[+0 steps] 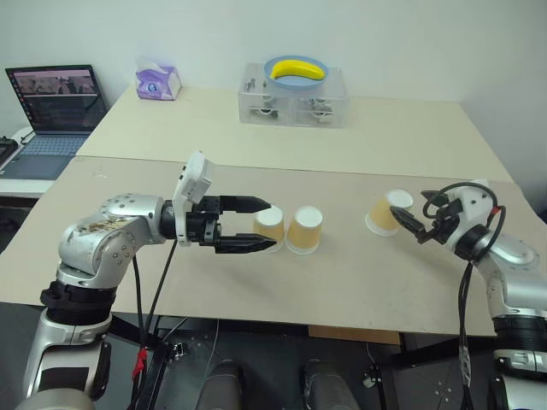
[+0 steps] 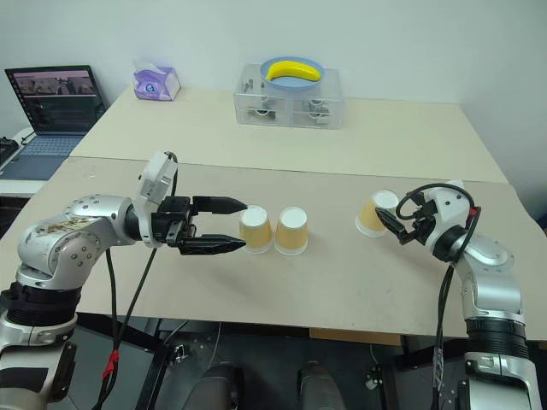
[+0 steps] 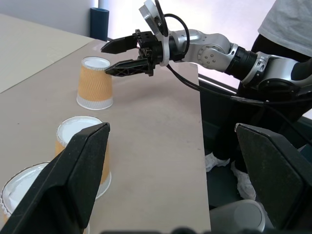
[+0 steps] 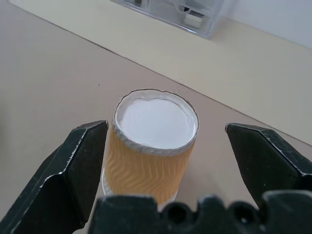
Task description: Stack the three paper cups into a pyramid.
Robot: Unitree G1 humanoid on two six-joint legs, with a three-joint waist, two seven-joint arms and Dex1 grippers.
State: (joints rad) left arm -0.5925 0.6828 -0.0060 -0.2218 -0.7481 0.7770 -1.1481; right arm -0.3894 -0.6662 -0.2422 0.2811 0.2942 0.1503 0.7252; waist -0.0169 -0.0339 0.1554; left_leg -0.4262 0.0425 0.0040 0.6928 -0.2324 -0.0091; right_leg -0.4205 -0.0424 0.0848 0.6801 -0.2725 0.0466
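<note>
Three tan paper cups stand upside down on the near table, apart from one another: a left cup point(image 1: 270, 229), a middle cup point(image 1: 305, 231) and a right cup point(image 1: 387, 213). My left gripper point(image 2: 244, 226) points right and is open. It hovers at the left cup, a little higher than it, touching nothing. My right gripper point(image 1: 411, 207) is open too. Its two fingers point(image 4: 73, 165) flank the right cup point(image 4: 155, 146) without closing on it. No cup rests on another.
A second table behind carries a clear plastic box point(image 1: 295, 107) with a blue bowl and a banana point(image 1: 297, 70), and a purple tissue box point(image 1: 158, 82). A laptop point(image 1: 55, 107) sits far left. A person point(image 3: 292, 24) stands past the table's right end.
</note>
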